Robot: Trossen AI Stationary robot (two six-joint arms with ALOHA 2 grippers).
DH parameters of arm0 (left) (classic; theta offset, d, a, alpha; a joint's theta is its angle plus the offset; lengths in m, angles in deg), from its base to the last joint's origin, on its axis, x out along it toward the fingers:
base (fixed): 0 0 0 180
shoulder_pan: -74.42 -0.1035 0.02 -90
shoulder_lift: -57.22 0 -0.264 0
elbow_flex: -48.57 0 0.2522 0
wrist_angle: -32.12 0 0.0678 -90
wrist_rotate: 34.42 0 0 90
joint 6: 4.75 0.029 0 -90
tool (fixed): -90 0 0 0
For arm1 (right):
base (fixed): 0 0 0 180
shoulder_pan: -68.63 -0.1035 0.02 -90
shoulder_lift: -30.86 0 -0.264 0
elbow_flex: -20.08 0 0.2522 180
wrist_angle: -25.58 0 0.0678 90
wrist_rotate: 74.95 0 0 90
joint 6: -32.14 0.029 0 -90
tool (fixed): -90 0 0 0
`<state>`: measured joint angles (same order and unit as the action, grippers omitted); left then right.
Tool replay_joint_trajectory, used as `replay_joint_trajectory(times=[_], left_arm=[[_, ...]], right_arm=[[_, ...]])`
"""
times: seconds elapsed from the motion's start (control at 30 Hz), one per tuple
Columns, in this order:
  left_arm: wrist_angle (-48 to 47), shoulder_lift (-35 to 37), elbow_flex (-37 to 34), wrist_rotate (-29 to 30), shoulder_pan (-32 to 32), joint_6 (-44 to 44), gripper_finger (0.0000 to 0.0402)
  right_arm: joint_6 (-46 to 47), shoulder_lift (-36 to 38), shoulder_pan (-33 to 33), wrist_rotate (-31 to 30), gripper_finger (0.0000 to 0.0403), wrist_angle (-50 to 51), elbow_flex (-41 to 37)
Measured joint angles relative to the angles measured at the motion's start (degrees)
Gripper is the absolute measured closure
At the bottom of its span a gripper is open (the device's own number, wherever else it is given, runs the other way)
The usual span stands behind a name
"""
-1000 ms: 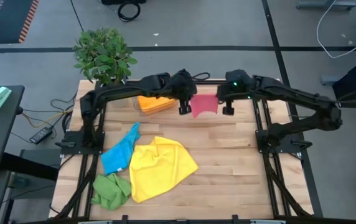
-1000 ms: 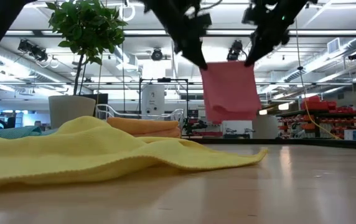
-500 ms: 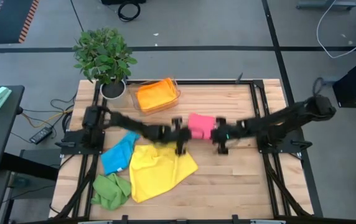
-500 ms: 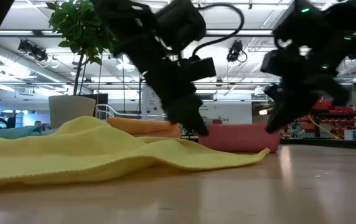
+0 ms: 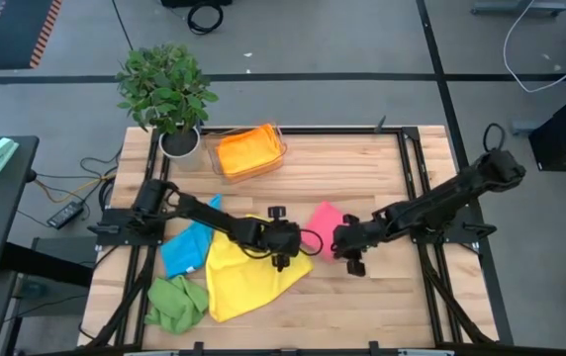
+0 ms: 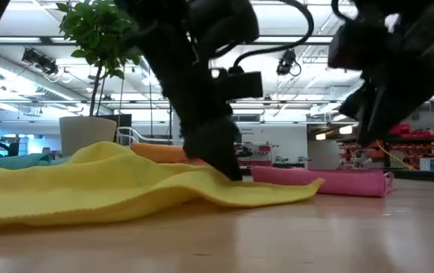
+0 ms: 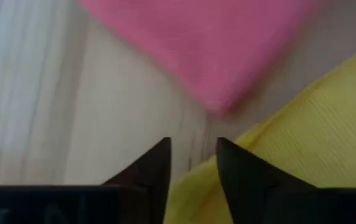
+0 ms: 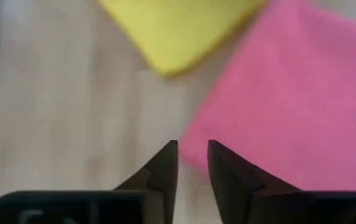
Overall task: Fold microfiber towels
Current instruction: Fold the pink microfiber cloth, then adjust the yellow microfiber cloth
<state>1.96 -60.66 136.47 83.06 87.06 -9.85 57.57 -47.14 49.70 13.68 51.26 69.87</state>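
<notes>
High view: a folded pink microfiber towel (image 5: 324, 219) lies flat near the middle of the pale wooden surface (image 5: 362, 168). The left gripper (image 5: 280, 259) sits low at the edge of a crumpled yellow microfiber towel (image 5: 248, 269), just beside the pink one; the right gripper (image 5: 350, 253) sits just beside the pink towel's opposite side. A bunched blue microfiber towel (image 5: 186, 247) touches the yellow one, and a crumpled green microfiber towel (image 5: 176, 302) lies near the surface's front left corner. A folded orange microfiber towel (image 5: 245, 150) rests in a clear plastic tray (image 5: 281, 148) at the back, beside a leafy potted plant (image 5: 166, 89)

Low view: the pink towel (image 6: 338, 180) lies flat on the surface, the yellow towel (image 6: 111, 186) in front of it. The left gripper (image 6: 223, 163) reaches down to the yellow cloth; the right gripper, blurred, hangs above the pink towel's far end

Left wrist view: the two dark fingers (image 7: 150, 177) stand slightly apart with nothing between them, above the yellow towel's edge, the pink towel (image 7: 209, 46) ahead

Right wrist view: the two dark fingers (image 8: 159, 171) stand slightly apart, empty, at the pink towel's (image 8: 290, 106) edge, with a yellow corner (image 8: 178, 25) farther off
</notes>
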Motion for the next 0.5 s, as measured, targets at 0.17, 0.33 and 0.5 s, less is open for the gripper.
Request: replay_joint_trajectory(times=[0.17, 0.33, 0.5], left_arm=[[-11.88, 2.45, 3.89, -1.96, 0.00, -7.67, 0.0221], [-15.56, 3.08, -0.01, -13.07, 0.72, -17.05, 0.0222], [-16.22, 4.38, -6.17, -14.21, 4.85, -21.57, 0.0256]], right_arm=[[5.44, 5.16, -0.25, 3.94, 0.0270, 1.39, 2.34], [12.66, 10.24, -1.14, 0.98, 0.0255, 2.07, 2.22], [18.89, 11.69, -4.01, -5.58, 0.0259, 2.27, 1.86]])
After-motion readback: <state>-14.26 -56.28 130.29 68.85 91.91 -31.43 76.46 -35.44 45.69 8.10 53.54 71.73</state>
